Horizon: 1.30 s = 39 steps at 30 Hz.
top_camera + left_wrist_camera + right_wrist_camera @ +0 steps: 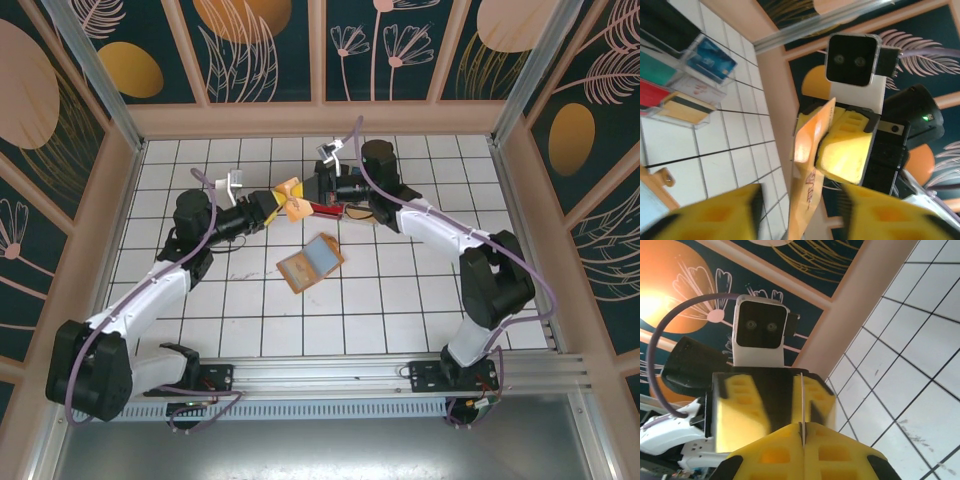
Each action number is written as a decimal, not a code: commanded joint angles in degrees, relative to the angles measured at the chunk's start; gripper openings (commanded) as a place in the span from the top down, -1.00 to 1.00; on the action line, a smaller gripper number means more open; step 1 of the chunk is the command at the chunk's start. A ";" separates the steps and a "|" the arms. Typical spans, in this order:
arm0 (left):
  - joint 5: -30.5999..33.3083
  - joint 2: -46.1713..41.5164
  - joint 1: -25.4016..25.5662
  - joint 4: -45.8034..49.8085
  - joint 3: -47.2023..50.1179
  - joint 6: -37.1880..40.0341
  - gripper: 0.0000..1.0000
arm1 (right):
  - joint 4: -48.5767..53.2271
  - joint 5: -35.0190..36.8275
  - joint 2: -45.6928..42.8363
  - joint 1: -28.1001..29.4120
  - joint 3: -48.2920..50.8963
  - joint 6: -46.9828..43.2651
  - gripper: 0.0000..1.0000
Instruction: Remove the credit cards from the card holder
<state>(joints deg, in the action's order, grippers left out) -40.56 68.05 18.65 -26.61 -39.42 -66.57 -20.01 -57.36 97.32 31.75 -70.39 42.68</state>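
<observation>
Tan-orange leather bifold card holder (pixel 310 262) lies spread open on the white tiled table (pixel 400 300). It sits nearer the arm bases than both grippers and neither touches it. Its grey-blue inner pockets face up; whether any card sits in them is too small to tell. In the left wrist view one tan corner of it is cut off at the lower left edge.

A clear plastic compartment tray (pixel 700 120) rests on the table, out past the left finger of the left gripper (pixel 801 192). It holds a blue card stack (pixel 712 57), a red card stack (pixel 655 92), a gold card stack (pixel 685 105) with a black stripe, and a green one cropped by the frame edge. From above, the tray lies under the right arm's wrist and is largely hidden.

The right gripper (pixel 803 440) is clenched on an orange-gold plastic credit card (pixel 807 140), holding it clear of the table in the space between the two grippers. In the right wrist view the card is edge-on, a thin pale line rising from the pinched yellow fingers (pixel 765 455).

The left gripper faces the right one nose to nose with its jaws parted, released, one finger on each side of the card's free end. Whether either pad touches the card cannot be told, as those fingers are blurred in their own view.
</observation>
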 commanded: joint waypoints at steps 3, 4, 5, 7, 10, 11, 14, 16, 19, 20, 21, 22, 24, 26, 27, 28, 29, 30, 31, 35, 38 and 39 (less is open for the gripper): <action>11.13 -1.95 -0.20 20.87 0.09 10.69 -0.76 | 16.82 7.78 0.09 -0.11 -8.50 -15.74 1.00; 12.98 -2.25 -0.26 23.34 0.48 12.22 -0.86 | 19.49 9.85 0.88 -0.11 -9.84 -18.77 1.00; 14.54 -2.53 -0.24 24.80 0.94 13.28 -0.93 | 21.10 11.76 1.43 -0.09 -10.79 -21.13 1.00; 18.22 -3.00 -0.21 27.45 1.91 14.91 -0.97 | 23.05 16.90 2.10 -0.11 -11.91 -25.28 1.00; 22.46 -3.44 -0.26 29.99 2.83 16.98 -0.97 | 22.43 19.86 1.97 -2.91 -11.04 -31.65 1.00; 23.87 -3.61 -0.28 30.85 2.99 17.64 -0.97 | 22.29 19.92 1.95 -3.59 -10.91 -33.29 1.00; 28.55 -4.15 -0.23 33.55 3.36 19.63 -0.97 | 26.08 22.53 2.72 -5.47 -13.10 -39.34 1.00; 30.07 -4.32 -0.24 34.57 3.56 20.73 -0.97 | 32.07 23.92 4.01 -6.39 -16.14 -45.89 1.00; 31.47 -4.33 -0.23 35.74 3.32 21.54 -0.97 | 37.62 28.19 4.04 -7.16 -17.42 -54.53 1.00; 31.65 -4.42 -0.24 35.75 3.30 21.57 -0.97 | 39.08 29.06 4.10 -7.37 -17.69 -56.77 1.00; 31.74 -4.42 -0.20 35.55 3.21 21.69 -0.97 | 40.87 30.46 4.27 -7.64 -18.21 -59.14 1.00; 31.76 -4.47 -0.24 35.34 3.17 21.82 -0.97 | 42.68 31.83 4.62 -7.94 -18.97 -60.92 1.00; 31.72 -4.27 -0.26 34.73 3.12 22.03 -0.97 | 47.72 33.39 5.82 -8.56 -21.32 -65.71 1.00; 31.37 -3.84 -0.22 34.00 3.12 22.39 -0.97 | 52.54 33.87 7.10 -8.72 -23.11 -71.06 1.00; 31.17 -3.49 -0.23 33.55 3.11 22.52 -0.98 | 54.74 34.23 7.65 -8.80 -23.76 -74.23 1.00; 31.02 -3.10 -0.25 33.23 3.04 22.61 -0.97 | 56.27 34.80 8.26 -8.80 -24.26 -76.82 1.00; 30.77 -2.66 -0.23 32.83 3.01 22.70 -0.98 | 57.71 35.90 8.93 -8.80 -24.73 -79.60 1.00; 30.48 -2.09 -0.26 32.56 2.88 22.75 -0.97 | 59.16 37.31 9.77 -8.75 -25.36 -82.44 1.00; 30.16 -1.62 -0.24 32.42 2.73 22.80 -0.97 | 60.81 39.08 10.79 -8.80 -26.18 -85.12 1.00; 28.65 0.16 -0.26 31.68 2.42 22.79 -0.98 | 69.58 44.46 16.19 -8.83 -32.86 -90.92 1.00; 27.81 1.03 -0.24 30.90 2.20 22.76 -0.97 | 73.61 44.18 18.81 -8.98 -36.13 -92.10 1.00; 27.28 1.51 -0.26 30.38 2.03 22.71 -0.97 | 73.46 44.43 19.32 -8.92 -36.34 -92.53 1.00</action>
<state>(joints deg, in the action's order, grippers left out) -11.35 68.55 18.65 6.13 -36.62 -44.99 45.65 -15.35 115.79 23.16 -103.92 -43.92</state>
